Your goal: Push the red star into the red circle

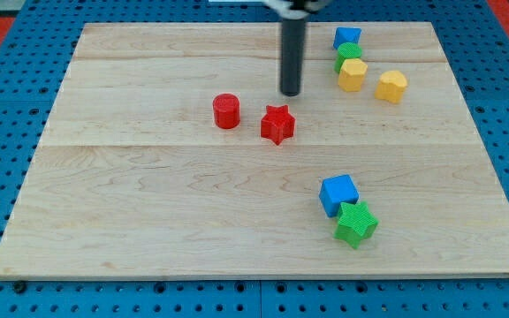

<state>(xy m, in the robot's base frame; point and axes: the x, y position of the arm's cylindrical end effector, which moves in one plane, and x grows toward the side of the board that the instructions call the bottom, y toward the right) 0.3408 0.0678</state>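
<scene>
The red star lies near the middle of the wooden board. The red circle, a short cylinder, stands just to its left with a small gap between them. My tip is the lower end of the dark rod, just above and slightly right of the red star in the view, not touching it.
A blue block, a green block, a yellow block and another yellow block cluster at the view's top right. A blue cube touches a green star at the lower right. The board's edge runs along the bottom.
</scene>
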